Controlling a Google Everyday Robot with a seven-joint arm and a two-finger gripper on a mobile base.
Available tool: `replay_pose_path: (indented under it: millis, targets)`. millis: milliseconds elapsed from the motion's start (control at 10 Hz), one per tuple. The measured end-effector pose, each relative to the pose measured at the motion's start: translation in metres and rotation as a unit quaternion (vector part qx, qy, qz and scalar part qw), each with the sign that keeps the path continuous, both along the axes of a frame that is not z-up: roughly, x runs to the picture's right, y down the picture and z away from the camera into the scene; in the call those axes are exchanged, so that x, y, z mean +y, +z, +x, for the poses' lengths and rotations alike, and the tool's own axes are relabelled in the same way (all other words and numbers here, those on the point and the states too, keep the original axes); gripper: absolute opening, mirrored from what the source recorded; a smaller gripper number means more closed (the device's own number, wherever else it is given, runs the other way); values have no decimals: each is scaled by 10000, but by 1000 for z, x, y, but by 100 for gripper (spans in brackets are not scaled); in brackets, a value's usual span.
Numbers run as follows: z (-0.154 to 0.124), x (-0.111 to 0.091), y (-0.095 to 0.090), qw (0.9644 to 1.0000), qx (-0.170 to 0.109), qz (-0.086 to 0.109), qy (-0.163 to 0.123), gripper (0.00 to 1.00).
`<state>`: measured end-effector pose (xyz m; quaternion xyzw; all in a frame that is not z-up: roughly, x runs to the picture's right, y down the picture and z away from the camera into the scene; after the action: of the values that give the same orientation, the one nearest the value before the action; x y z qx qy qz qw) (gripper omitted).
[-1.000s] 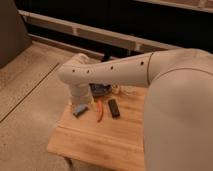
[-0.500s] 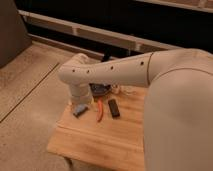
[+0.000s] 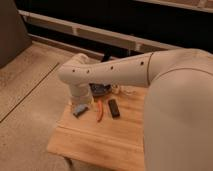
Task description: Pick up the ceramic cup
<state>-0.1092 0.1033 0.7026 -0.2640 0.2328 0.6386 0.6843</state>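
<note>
Because the cream-white ceramic cup is hidden, presumably behind the gripper (image 3: 80,107) held well above the pale wooden table's (image 3: 100,145) far-left corner (its opening width cannot be told), it could be toppled by misaligned closing.

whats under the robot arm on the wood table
Showing: an orange item, a black bar and a dark object half hidden by the arm. The gripper hangs well above the left of the table. No ceramic cup shows; the arm may cover it.
</note>
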Motion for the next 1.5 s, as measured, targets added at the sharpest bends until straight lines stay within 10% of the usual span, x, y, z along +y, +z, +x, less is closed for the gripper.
replay_pose_path:
  millis: [1000, 1200, 1500]
  targets:
    - [-1, -2, 1, 10000, 12, 30, 25, 65]
    - [8, -66, 28, 9940, 340, 762, 701, 65]
    - [61, -103, 37, 9847, 772, 989, 1213, 65]
